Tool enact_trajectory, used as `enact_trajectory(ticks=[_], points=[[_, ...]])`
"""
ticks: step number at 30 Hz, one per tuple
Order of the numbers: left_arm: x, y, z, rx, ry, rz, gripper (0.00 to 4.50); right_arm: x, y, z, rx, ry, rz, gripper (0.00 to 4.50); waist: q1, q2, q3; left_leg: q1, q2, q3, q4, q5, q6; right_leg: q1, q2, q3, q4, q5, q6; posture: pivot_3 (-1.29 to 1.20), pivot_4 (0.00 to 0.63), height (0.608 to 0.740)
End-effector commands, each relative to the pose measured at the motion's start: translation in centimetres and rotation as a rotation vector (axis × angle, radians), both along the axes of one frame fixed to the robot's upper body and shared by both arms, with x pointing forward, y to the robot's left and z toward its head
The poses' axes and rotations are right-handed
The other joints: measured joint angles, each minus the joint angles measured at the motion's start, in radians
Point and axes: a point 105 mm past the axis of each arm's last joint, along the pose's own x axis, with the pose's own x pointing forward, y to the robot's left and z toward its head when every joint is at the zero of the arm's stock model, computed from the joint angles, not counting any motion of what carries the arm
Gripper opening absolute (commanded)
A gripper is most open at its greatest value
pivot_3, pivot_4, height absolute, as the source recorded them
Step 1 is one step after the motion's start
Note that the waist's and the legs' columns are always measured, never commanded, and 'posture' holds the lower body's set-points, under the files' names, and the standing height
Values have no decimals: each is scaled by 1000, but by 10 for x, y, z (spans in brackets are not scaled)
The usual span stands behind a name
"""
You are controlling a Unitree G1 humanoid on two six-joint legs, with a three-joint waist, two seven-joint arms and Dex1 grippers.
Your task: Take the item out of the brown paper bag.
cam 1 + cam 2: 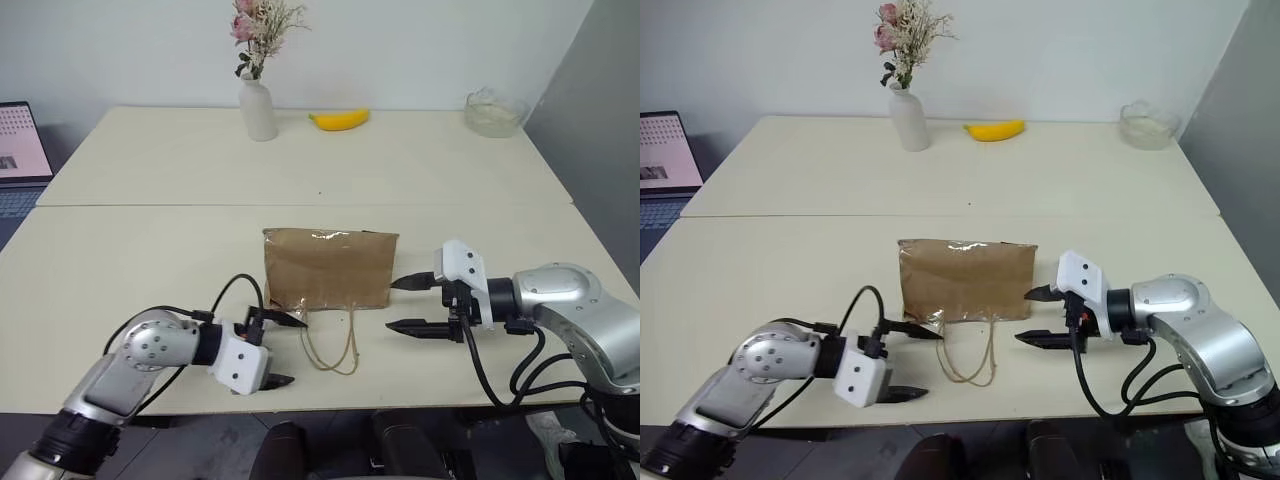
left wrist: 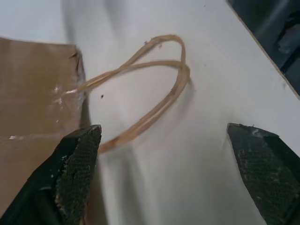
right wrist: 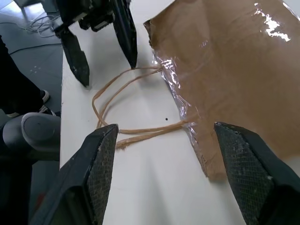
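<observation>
Still lying flat and closed mid-counter (image 1: 150, 230): brown paper bag (image 1: 328, 268), item unseen, nothing extracted; flanking its near handle side, left end effector (image 1: 282, 350) and right end effector (image 1: 405, 305), both spread, empty.

Silver rounded arm shells, white wrist blocks, looping black cables, black textured two-fingered tool (image 1: 414, 305)

Before me stands a pale cream table (image 1: 150, 250) of two joined tops. A crinkled brown paper bag (image 1: 328, 268) lies flat on the near top, cord handles (image 1: 335, 350) towards me. On the far top: white flower vase (image 1: 258, 108), yellow banana (image 1: 339, 119), clear glass bowl (image 1: 494, 112).
</observation>
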Motion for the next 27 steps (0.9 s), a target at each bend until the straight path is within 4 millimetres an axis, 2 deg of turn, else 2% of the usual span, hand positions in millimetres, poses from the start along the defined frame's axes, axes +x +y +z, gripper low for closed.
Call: enact_trajectory(ticks=[1, 2, 4, 11, 14, 19, 23, 27], points=[[5, -16, -3, -41, -31, -38, 4109, -6, 0, 7, 11, -29, -8, 3446, 1, 0, 0, 0, 0, -1, 0, 0, 0, 0, 0, 0, 0, 0, 0, 0, 150, 740], [6, -20, -3, -56, -24, -36, 3970, -8, -1, 6, 11, -22, -13, 3446, 1, 0, 0, 0, 0, -1, 0, 0, 0, 1, 0, 0, 0, 1, 1, 0, 150, 740], [7, -22, -2, -71, -14, -36, 3388, -11, -2, 4, 10, -7, -20, 3446, 0, -1, 0, 0, 0, 0, 1, 0, 0, 1, 0, 0, 0, 1, 2, 0, 150, 740], [8, -18, -2, -71, 14, -31, 1063, -21, -3, -7, 5, 51, -22, 3446, 0, -1, 0, 0, 0, 0, 1, 0, 0, 1, 0, 0, 0, 1, 2, 0, 150, 740], [15, -23, 9, -148, 47, 24, 84, -28, 1, -15, 2, 88, 0, 3446, 0, -1, 0, 0, 0, -1, 1, 0, 0, 1, 0, 0, 0, 1, 2, 0, 150, 740], [29, -24, 38, -298, 124, 179, 33, -42, 14, -35, -3, 140, 47, 3446, -1, -2, -1, 0, 0, -1, 1, 0, 0, 1, 1, 0, -1, 1, 2, 0, 150, 740], [38, -22, 55, -391, 166, 284, 33, -40, 24, -39, 22, 160, 60, 3446, -3, -2, -1, 1, 0, -1, 1, 0, 0, 1, 1, 0, 0, 2, 3, 0, 150, 740], [41, -22, 67, -440, 187, 329, 33, -33, 42, -51, 21, 177, 72, 3446, -3, -3, -1, 1, 0, -1, 1, 0, 0, 2, 1, 0, 0, 2, 3, 0, 150, 740]])
